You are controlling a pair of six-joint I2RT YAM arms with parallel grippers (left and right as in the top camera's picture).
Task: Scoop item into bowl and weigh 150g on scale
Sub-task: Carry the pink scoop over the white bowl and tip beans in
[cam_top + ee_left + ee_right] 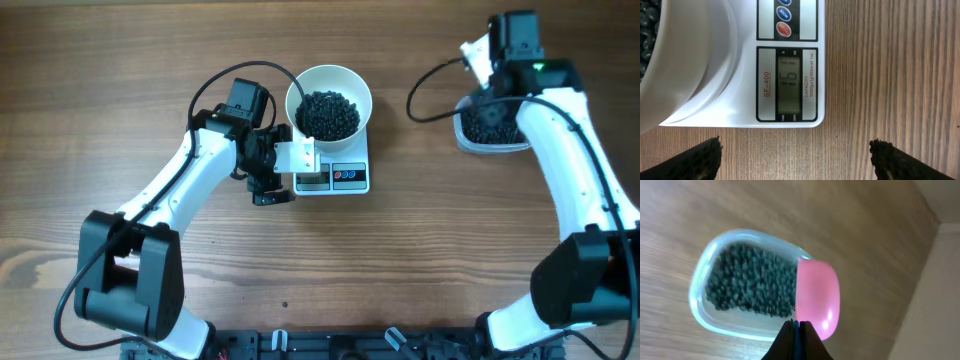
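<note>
The white bowl [329, 76] stands on the white scale [352, 178] and holds a heap of black beans [328, 113]. In the left wrist view the bowl [685, 65] covers the scale's left part, and the grey display [789, 82] shows faint digits. My left gripper [796, 145] hovers over bare wood just left of the scale [747, 107], open wide and holding nothing. My right gripper [797, 324] is shut on the handle of a pink scoop [817, 297], held over one end of a clear tub [705, 322] of beans [747, 282].
The clear tub [468, 140] sits at the back right, partly under my right arm [560, 150]. My left gripper [275, 172] is beside the scale's left edge. Three round buttons [783, 21], two blue and one red, sit next to the display.
</note>
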